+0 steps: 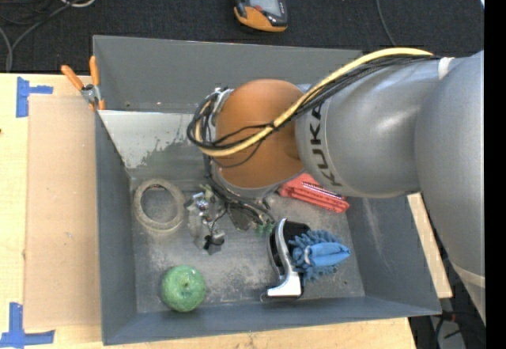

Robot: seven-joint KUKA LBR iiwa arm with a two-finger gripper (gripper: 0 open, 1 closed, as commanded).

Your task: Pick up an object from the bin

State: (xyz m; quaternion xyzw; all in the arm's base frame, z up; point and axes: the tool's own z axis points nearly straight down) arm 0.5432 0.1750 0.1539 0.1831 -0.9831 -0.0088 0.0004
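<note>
Arm reaches into the bin (237, 74) from the right, its orange wrist cover (253, 134) hanging over the middle. We place the gripper (215, 222) low over the floor, just beside the roll of tape (158, 206) on its left. The blue brush (312, 254) lies near on the other side, and a red plastic piece (320, 195) is partly tucked under the arm. The green apple (183, 289) sits apart by the front wall. We cannot tell whether the fingers are open or closed, and we see nothing held. We judge the tape roll the likeliest target, being nearest. The tape roll lies loose and separate, so there is room for a straight descent.
</note>
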